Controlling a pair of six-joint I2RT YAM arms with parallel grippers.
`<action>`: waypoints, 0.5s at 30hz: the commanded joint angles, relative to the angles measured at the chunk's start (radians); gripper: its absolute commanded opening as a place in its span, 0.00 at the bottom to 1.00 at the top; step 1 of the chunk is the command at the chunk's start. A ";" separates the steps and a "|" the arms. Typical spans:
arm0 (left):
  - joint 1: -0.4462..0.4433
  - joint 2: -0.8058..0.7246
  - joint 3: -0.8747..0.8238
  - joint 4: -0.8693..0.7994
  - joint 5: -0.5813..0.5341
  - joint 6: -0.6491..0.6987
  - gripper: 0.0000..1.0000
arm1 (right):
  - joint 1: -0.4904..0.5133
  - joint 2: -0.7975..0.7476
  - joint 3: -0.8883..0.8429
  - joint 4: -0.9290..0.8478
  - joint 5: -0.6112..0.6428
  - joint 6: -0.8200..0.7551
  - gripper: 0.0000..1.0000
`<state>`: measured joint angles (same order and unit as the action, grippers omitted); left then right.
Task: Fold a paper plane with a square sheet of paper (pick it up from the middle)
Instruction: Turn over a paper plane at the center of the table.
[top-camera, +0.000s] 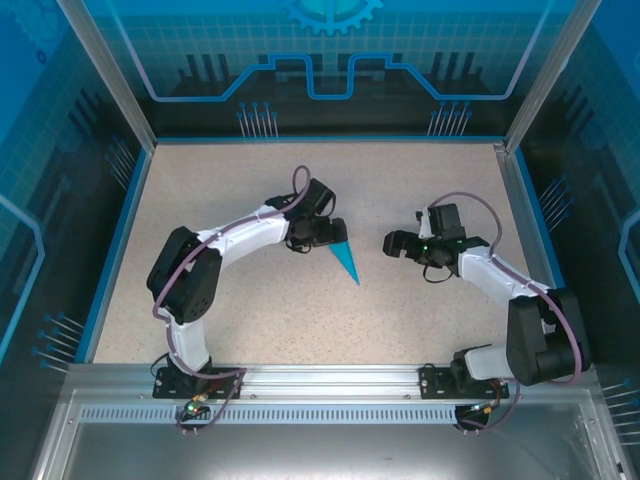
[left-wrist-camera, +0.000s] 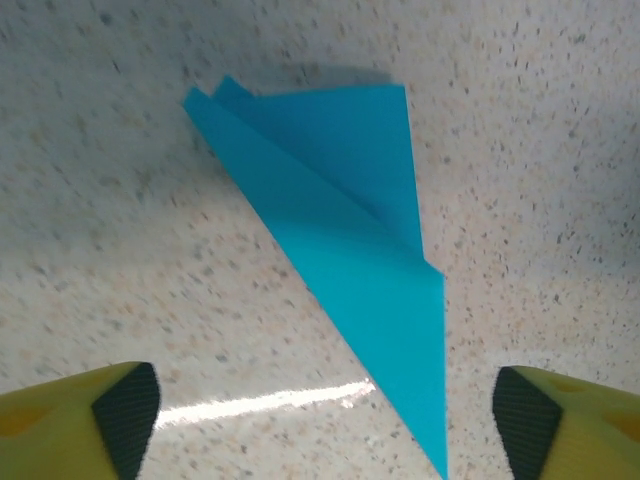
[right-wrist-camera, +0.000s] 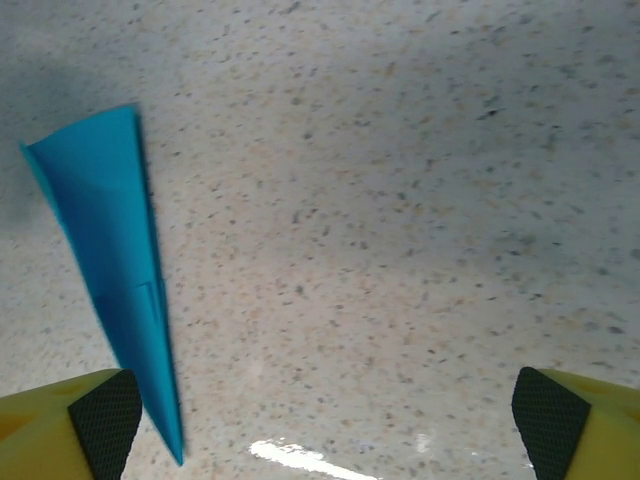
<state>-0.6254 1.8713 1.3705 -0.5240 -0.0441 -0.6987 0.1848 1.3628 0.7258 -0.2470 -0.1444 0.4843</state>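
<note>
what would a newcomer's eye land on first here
The cyan-blue paper plane lies flat in the middle of the speckled table, its sharp tip toward the arms' bases. The left gripper hovers open at its wide end, and the right gripper stands open just to its right.

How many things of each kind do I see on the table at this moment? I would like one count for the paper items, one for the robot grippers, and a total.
paper plane, cyan-blue: 1
grippers, both open: 2 (left gripper, right gripper)
Total: 3
</note>
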 joint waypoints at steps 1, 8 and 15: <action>-0.049 0.027 0.029 -0.065 -0.075 -0.082 0.96 | -0.028 -0.014 -0.013 -0.003 0.036 -0.019 0.99; -0.104 0.165 0.208 -0.195 -0.119 -0.175 0.97 | -0.074 -0.008 -0.025 -0.004 0.048 -0.004 1.00; -0.103 0.268 0.353 -0.299 -0.150 -0.253 0.87 | -0.095 0.000 -0.030 -0.010 0.037 0.004 0.99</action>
<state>-0.7296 2.1075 1.6657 -0.7261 -0.1520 -0.8932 0.1101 1.3632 0.7002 -0.2474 -0.1108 0.4816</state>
